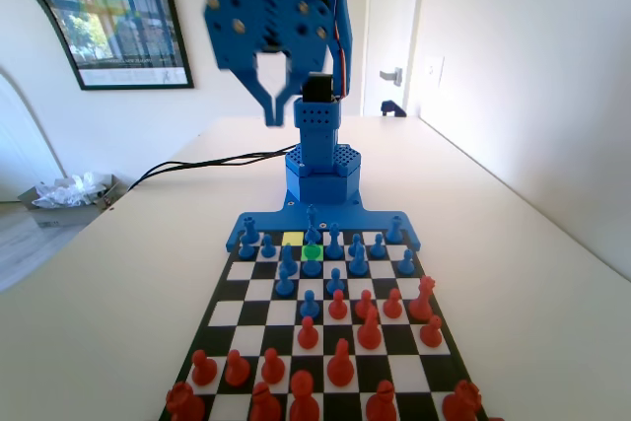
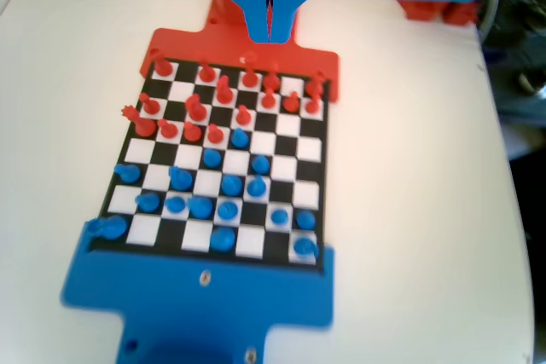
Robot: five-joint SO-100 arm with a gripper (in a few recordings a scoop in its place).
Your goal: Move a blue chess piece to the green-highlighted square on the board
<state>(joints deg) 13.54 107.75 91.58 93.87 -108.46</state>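
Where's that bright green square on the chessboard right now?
In the fixed view the green-highlighted square lies near the far end of the board, just right of and nearer than the yellow square, with a blue chess piece on it.

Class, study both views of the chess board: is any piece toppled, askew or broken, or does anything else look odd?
Nothing stands out. On the board the blue and red pieces all stand upright in the fixed view. A blue chess piece already stands on the green-highlighted square. The end effector hangs high above, empty, its jaws close together.
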